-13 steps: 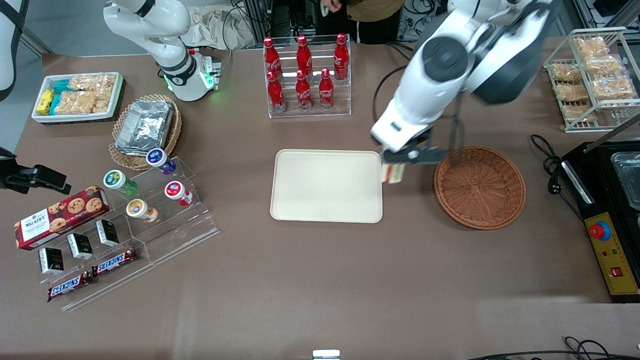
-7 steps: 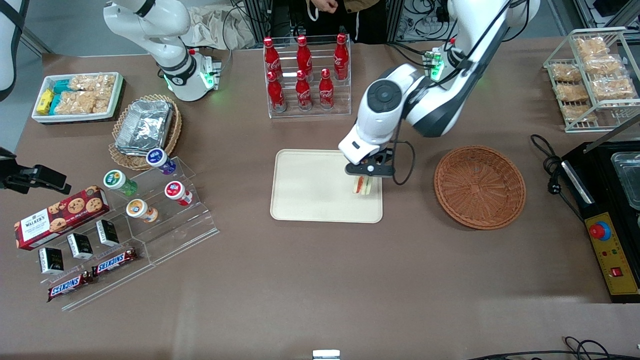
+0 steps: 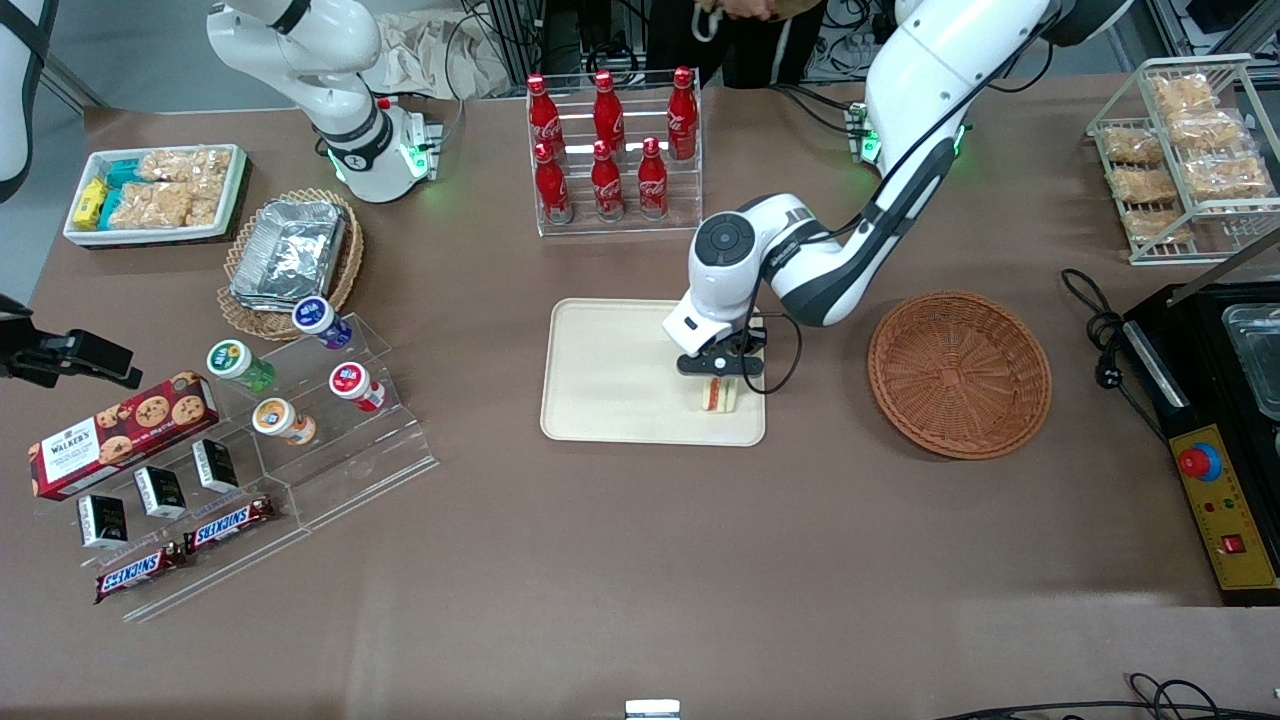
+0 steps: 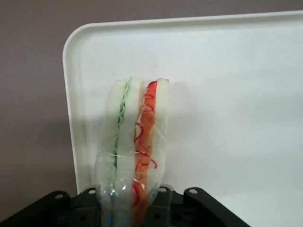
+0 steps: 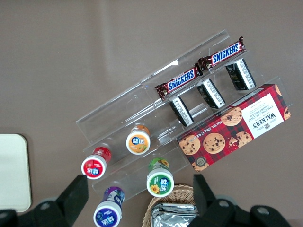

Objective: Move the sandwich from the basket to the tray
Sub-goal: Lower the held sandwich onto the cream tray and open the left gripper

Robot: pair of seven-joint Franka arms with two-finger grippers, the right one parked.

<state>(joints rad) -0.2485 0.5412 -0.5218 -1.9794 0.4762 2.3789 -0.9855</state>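
The sandwich [image 3: 718,396], a wedge of white bread with green and orange-red layers in clear film, stands on edge low over the cream tray [image 3: 620,372]. It is by the tray's corner nearest the basket and the front camera. My left gripper [image 3: 720,383] is shut on it from above. The wrist view shows the sandwich [image 4: 135,137] held at the gripper [image 4: 132,208], its tip close to the tray [image 4: 227,94] by the rounded corner. Whether it touches the tray I cannot tell. The reddish-brown wicker basket [image 3: 960,375] sits beside the tray, toward the working arm's end, with nothing in it.
A rack of red cola bottles [image 3: 612,150] stands farther from the camera than the tray. An acrylic stand [image 3: 300,440] with cups and snack bars, and a foil-container basket [image 3: 290,262], lie toward the parked arm's end. A black appliance [image 3: 1215,420] and a wire snack rack [image 3: 1185,150] lie toward the working arm's end.
My gripper carried the sandwich from the gap between basket and tray to above the tray, then lower and nearer the front camera. The arm has stretched out lower over the table.
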